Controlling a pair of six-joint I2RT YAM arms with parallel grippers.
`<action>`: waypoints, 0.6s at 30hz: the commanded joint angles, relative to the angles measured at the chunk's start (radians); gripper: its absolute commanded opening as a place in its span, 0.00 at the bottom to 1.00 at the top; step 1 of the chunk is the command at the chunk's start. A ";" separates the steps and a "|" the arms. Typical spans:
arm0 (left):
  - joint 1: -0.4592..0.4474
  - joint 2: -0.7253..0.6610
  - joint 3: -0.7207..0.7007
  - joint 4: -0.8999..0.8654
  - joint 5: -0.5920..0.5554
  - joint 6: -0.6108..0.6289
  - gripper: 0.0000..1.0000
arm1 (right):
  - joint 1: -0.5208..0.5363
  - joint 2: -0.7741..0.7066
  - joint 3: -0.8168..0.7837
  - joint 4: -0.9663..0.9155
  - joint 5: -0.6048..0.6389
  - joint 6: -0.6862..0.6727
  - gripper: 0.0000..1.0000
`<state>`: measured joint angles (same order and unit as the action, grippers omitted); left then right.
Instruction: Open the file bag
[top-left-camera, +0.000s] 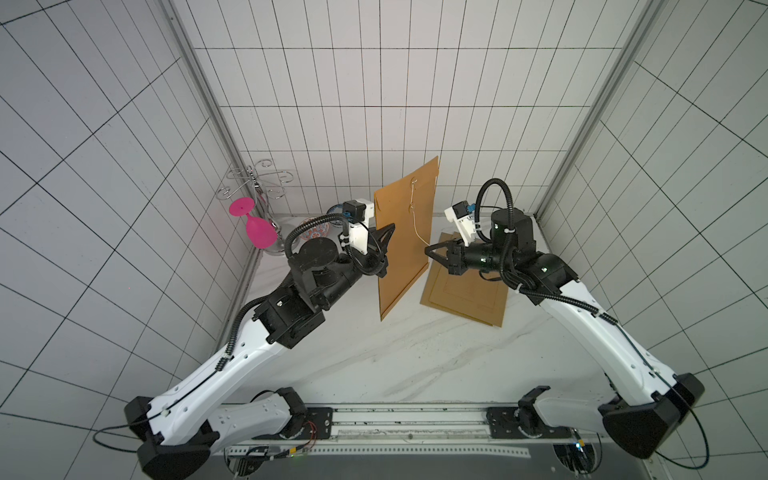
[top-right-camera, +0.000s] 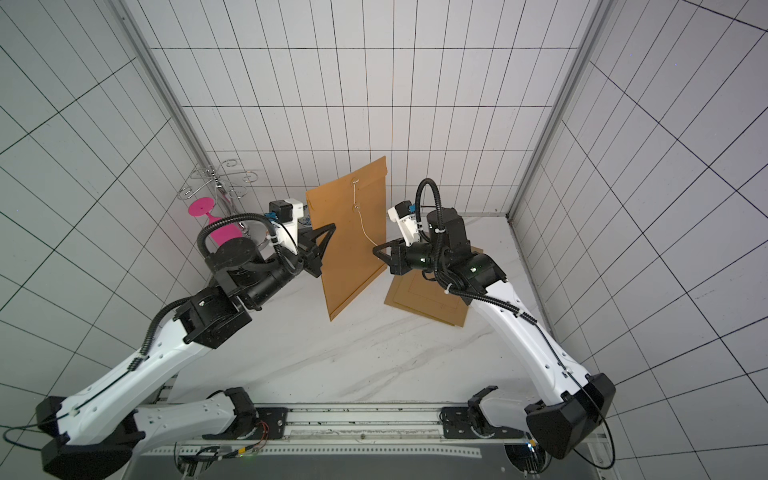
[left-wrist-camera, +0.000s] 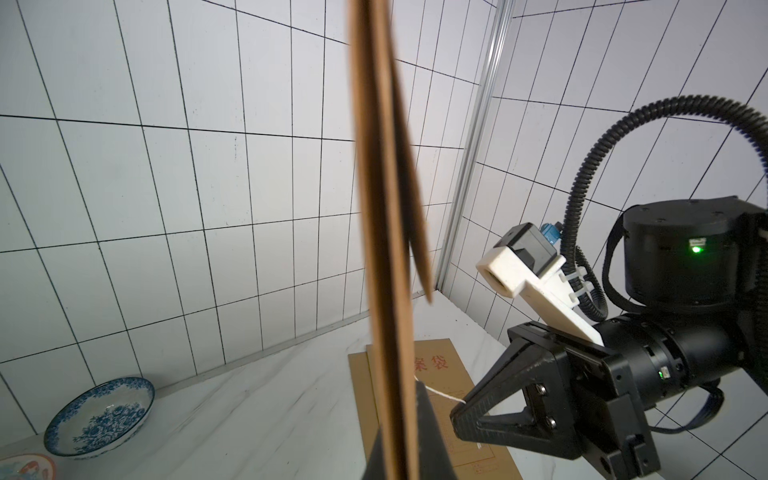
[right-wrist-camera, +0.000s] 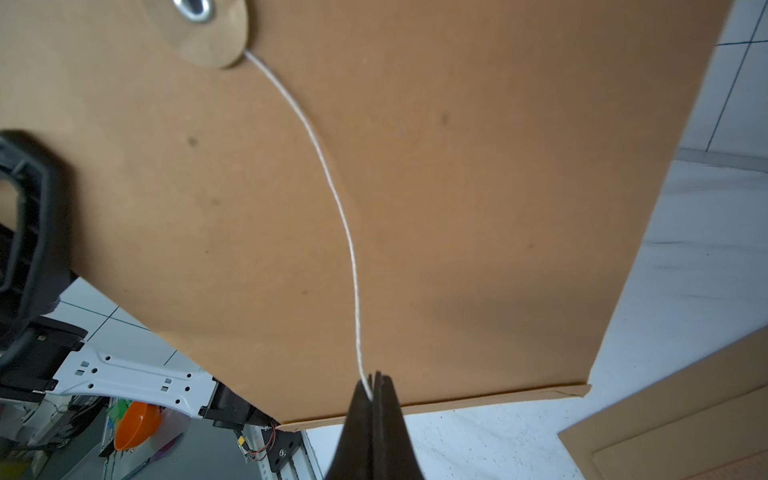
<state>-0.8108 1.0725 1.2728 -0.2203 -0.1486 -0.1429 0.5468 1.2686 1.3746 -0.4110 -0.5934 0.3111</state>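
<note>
Well, the file bag (top-left-camera: 405, 249) is held upright with a short edge at the bottom, just above the middle of the frame in both top views. It is clear of the marble table (top-left-camera: 415, 365), with its brown face turned toward the right side of the picture. The left gripper (top-left-camera: 388, 230) comes in from the left and is clamped on the bag's near-left edge. One black finger lies across the face I can see, and the other is hidden behind the paper. In the left wrist view the bag (left-wrist-camera: 386, 208) shows edge-on, and its flap (left-wrist-camera: 415, 232) stands a little away from the body.

The right gripper (top-left-camera: 427, 250) sits just right of the bag, near its lower right edge but apart from the paper. Its jaws are pressed together on the end of the thin white string (right-wrist-camera: 332, 187). That string curves from the round fastener (right-wrist-camera: 199, 29) on the bag's face down to the pinched tips (right-wrist-camera: 374, 384).

Under the right arm, right of centre, more brown envelopes (top-left-camera: 465, 299) lie flat on the table. A pink glass (top-left-camera: 255, 228) hangs at the left of the frame, and a blue-patterned bowl (left-wrist-camera: 99, 415) sits near the back wall.
</note>
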 joint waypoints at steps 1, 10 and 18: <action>-0.004 0.004 0.012 0.039 -0.041 -0.014 0.00 | 0.037 -0.005 -0.010 0.031 -0.017 0.007 0.00; -0.004 0.009 0.011 0.029 -0.053 -0.009 0.00 | 0.114 0.021 0.052 -0.006 -0.024 -0.020 0.00; -0.002 0.023 0.010 0.012 -0.068 0.002 0.00 | 0.160 0.024 0.109 -0.036 -0.014 -0.037 0.00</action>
<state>-0.8108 1.0882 1.2728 -0.2241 -0.2028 -0.1421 0.6910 1.2945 1.4170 -0.4320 -0.6083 0.2951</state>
